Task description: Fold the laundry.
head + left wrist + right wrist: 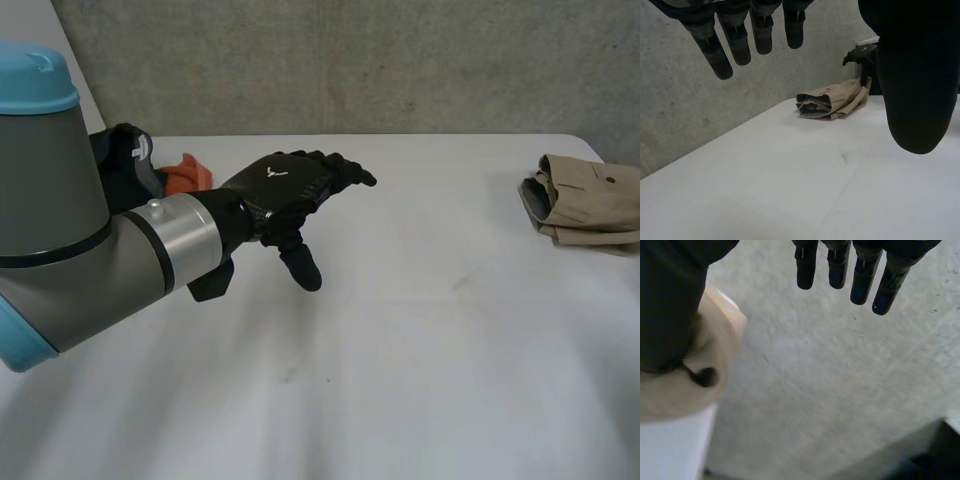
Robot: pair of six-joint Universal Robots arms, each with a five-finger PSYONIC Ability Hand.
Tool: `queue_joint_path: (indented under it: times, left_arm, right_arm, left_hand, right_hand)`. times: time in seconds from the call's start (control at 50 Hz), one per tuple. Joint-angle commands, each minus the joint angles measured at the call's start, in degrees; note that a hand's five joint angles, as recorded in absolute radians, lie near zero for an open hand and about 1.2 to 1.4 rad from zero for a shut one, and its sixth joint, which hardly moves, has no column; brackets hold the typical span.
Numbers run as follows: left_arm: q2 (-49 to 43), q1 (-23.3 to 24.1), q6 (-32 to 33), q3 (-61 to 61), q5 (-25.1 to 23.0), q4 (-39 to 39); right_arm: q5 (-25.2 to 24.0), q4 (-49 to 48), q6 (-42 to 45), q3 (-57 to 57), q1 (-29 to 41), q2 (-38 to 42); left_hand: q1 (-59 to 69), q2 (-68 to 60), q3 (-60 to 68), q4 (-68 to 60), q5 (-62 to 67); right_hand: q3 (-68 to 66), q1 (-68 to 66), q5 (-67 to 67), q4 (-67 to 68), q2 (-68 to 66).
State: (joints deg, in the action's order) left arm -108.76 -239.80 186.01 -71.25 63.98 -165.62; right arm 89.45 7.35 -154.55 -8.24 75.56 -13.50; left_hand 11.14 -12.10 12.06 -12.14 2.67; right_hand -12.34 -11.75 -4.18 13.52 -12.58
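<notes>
Black left hand (285, 190): fingers straight and apart, empty, above the white table (420, 340).
Right hand (840, 265): fingers straight, empty, beside the tan garment (590, 200).
Tan garment: folded, at the table's right edge.
Orange cloth (185, 172): behind the left arm.
Step, likely: fetch the orange cloth; pinch one edge, drag it flat.
</notes>
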Motion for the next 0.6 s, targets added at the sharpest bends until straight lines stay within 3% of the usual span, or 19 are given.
queue_joint_path:
  times: [0.02,0.1,0.22,0.32,0.46,0.56,0.6]
  left_arm:
    - [0.9,-0.1,0.1,0.1,0.1,0.0]
    - [2.9,-0.6,0.1,0.2,0.1,-0.1]
    - [5.3,-4.5,0.1,0.3,3.9,-2.3]
    - [6.8,-7.7,0.8,0.4,9.3,-7.1]
    - [4.3,-20.6,3.7,0.8,10.1,-12.4]
    - [-4.2,-27.9,13.0,2.5,10.1,-13.9]
    - [-8.7,-30.2,19.3,4.3,10.2,-14.2]
  right_arm:
    - [8.3,2.8,15.6,-1.6,0.6,-5.0]
    - [13.3,0.4,20.0,-2.0,2.0,-9.9]
    - [13.2,-3.4,17.0,-4.4,10.8,-17.9]
    - [9.5,-3.0,9.0,-11.9,21.5,-25.4]
    - [-0.8,-3.8,-0.5,-34.7,31.2,-37.2]
    - [-7.4,-5.3,0.7,-53.0,38.2,-44.3]
    - [-7.8,-6.2,1.1,-57.1,39.2,-44.7]
  left_hand:
    - [0.4,0.5,-0.5,0.6,-1.1]
    - [0.4,0.5,-0.5,0.6,-1.1]
    - [-0.2,1.2,-1.2,1.2,-1.8]
    - [-1.1,2.1,-2.0,2.1,-2.6]
    - [2.1,-1.1,1.2,-1.1,0.6]
    - [1.9,-1.0,1.0,-0.9,0.4]
    - [1.9,-1.0,1.0,-0.9,0.4]
  right_hand:
    - [2.3,1.7,4.2,-3.5,2.6]
    - [2.3,1.7,4.2,-3.5,2.6]
    - [2.3,1.7,4.2,-3.5,2.6]
    - [2.3,1.7,4.2,-3.5,2.6]
    - [2.3,1.7,4.2,-3.5,2.6]
    - [2.3,1.7,4.2,-3.5,2.6]
    - [2.3,1.7,4.2,-3.5,2.6]
